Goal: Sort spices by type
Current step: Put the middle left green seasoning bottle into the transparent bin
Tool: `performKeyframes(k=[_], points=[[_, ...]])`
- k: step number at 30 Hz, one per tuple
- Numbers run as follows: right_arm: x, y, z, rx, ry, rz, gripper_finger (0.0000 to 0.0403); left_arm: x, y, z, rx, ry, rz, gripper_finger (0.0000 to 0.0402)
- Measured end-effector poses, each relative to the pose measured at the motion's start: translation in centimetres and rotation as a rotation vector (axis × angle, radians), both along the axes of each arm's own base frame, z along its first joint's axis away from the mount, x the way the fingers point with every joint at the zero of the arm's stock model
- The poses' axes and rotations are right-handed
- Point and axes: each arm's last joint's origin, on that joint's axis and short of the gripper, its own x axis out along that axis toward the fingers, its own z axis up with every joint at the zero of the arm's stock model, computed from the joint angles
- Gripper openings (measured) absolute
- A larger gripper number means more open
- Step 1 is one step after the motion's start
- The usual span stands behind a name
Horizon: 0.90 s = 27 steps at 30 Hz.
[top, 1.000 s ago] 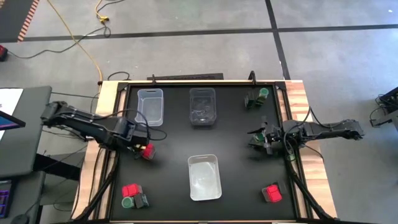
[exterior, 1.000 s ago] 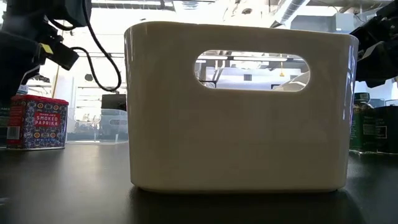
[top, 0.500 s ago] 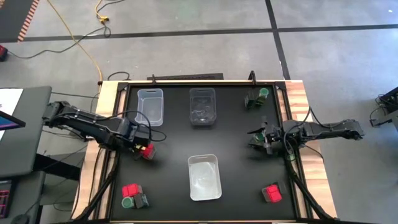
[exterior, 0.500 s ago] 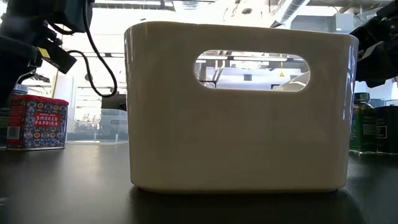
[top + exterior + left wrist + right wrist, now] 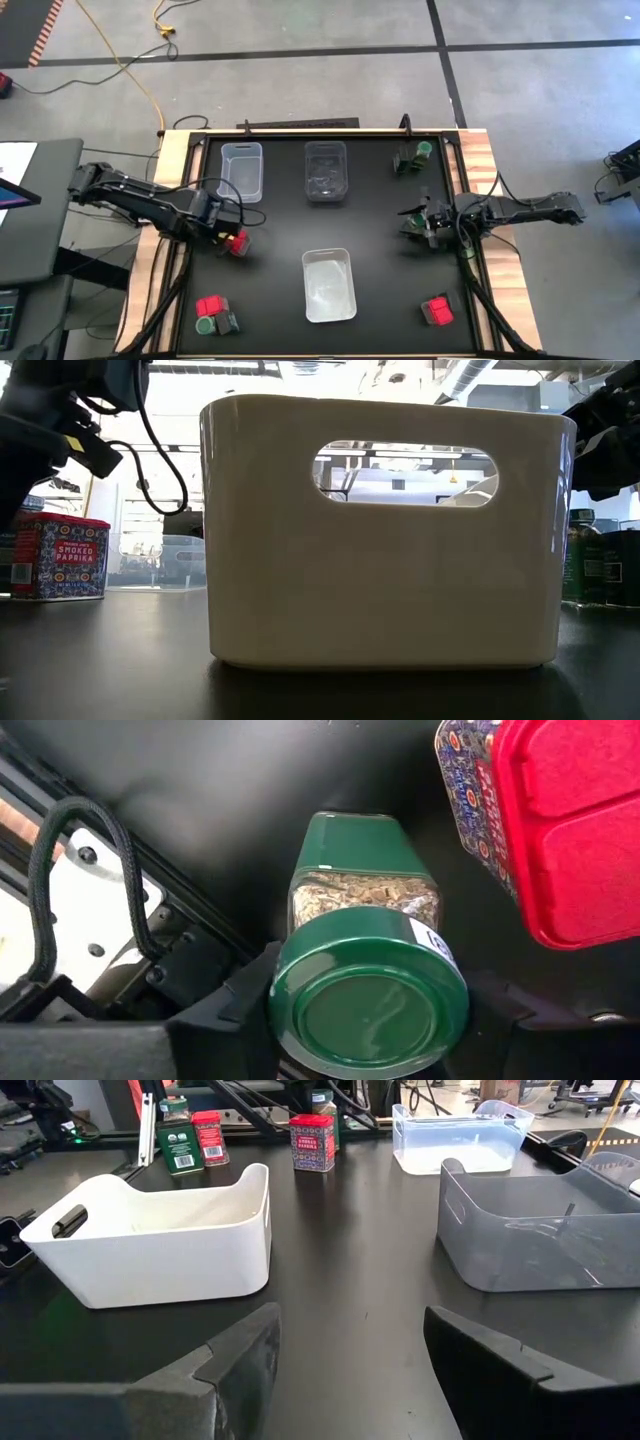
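In the left wrist view a green-lidded jar [image 5: 365, 920] of dried herbs stands upright on the black table. A red packet [image 5: 560, 820] stands close beside it. My left gripper [image 5: 368, 1010] points straight down and is shut on the jar. From above, my left gripper [image 5: 224, 234] hides the jar, and only the red packet [image 5: 238, 243] shows. My right gripper [image 5: 414, 222] waits at the table's right side. In its own view my right gripper [image 5: 350, 1350] is open with nothing between its fingers. My left gripper pinches the jar at its round green lid [image 5: 300, 970], one finger [image 5: 235, 1005] on each opposite side. The fingers come from above and point down. The jar stands upright with its base on the table.
A clear bin [image 5: 242, 170] and a grey bin [image 5: 325, 170] stand at the far side. A white bin [image 5: 328, 285] stands near the middle front. More spices sit at the near left [image 5: 212, 314], the near right [image 5: 437, 311] and the far right [image 5: 412, 156].
In the low view my left arm's wrist and its cable have shifted slightly. The hand stays over the same spot. The red packet and the bins have not moved.
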Motion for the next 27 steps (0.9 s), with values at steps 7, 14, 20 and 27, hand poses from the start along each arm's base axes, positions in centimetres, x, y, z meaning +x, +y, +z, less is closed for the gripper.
performKeyframes(k=[7, 14, 20, 27], points=[[0.0, 0.0, 0.0, 0.0, 0.0, 0.0, 0.0277, 0.11, -0.04, -0.01, -0.005, -0.009, 0.034, 0.0195], [0.0, 0.0, 0.01, 0.0, 0.0, 0.0, 0.0277, 0.14, -0.05, 0.3, -0.008, -0.019, 0.049, 0.0192], [0.0, 0.0, 0.01, 0.0, 0.0, 0.0, 0.0277, 0.23, -0.05, 0.54, -0.008, -0.028, 0.02, 0.0193], [0.0, 0.0, 0.0, 0.0, 0.0, 0.0, 0.0277, -0.36, 0.06, 0.6, -0.003, 0.031, -0.045, 0.0193]])
